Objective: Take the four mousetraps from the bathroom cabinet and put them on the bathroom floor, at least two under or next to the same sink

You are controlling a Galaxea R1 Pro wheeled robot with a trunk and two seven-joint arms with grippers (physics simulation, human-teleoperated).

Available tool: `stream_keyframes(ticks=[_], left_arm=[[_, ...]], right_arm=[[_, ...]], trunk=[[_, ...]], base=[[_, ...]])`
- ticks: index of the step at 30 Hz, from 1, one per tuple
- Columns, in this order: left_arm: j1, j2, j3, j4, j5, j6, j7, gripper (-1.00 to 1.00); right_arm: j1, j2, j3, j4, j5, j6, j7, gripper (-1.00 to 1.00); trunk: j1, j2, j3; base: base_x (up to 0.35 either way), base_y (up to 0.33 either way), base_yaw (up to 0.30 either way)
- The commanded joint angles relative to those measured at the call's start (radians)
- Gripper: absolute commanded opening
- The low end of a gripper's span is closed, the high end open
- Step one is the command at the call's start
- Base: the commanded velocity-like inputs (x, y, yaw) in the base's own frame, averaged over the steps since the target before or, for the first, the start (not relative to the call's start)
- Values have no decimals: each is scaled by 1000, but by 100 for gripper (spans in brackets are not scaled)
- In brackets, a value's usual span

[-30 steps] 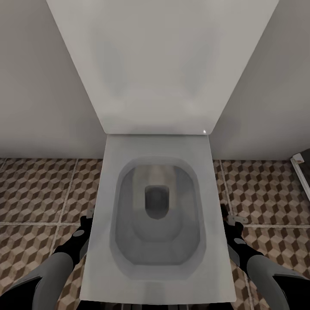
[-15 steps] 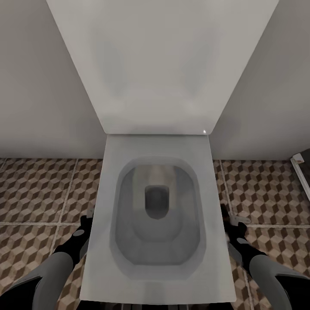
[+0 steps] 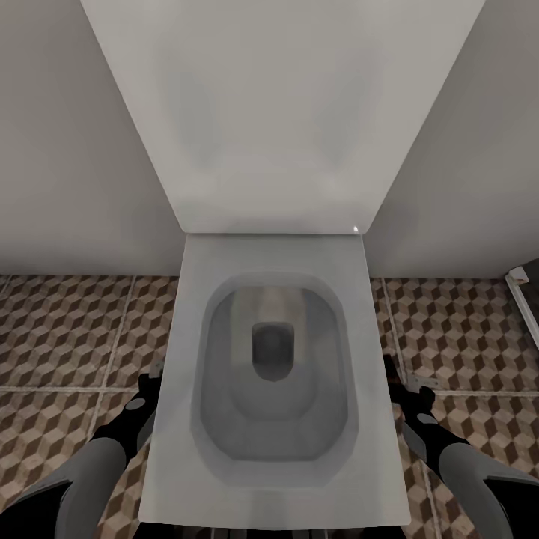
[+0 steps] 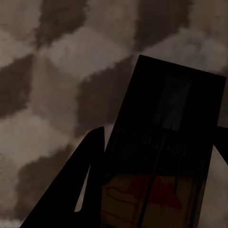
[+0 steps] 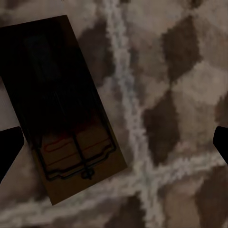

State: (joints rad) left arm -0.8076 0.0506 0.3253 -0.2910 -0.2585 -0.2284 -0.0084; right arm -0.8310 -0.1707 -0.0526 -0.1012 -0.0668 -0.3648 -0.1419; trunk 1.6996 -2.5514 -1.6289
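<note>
Right gripper [image 5: 114, 142] is gaping wide over a mousetrap [image 5: 61, 104] lying on the floor tiles [image 5: 180, 71]; left grip unclear; lifting straight avoids nudging it

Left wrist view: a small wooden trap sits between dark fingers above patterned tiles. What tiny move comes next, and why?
Probably open the left tool and let its tan wooden mousetrap settle on the cube-patterned floor tiles. The right tool is open, its own tan mousetrap lying flat on those tiles.

Head overhead; wrists close above floor [image 5: 180, 95]
</note>
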Motion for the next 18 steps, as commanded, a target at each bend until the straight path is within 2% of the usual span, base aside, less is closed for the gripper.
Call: stream_keyframes(ticks=[1,18], left_arm=[[-1,0,8,1,-11,-4,-1,-100],[-1,11,8,7,-10,0,-1,-100]], right_arm=[[0,0,-4,-1,-6,-5,3,100],[0,-1,-3,-5,-4,-6,2,100]], trunk=[[0,0,0],[0,0,0]], base=[[0,0,0],[0,0,0]])
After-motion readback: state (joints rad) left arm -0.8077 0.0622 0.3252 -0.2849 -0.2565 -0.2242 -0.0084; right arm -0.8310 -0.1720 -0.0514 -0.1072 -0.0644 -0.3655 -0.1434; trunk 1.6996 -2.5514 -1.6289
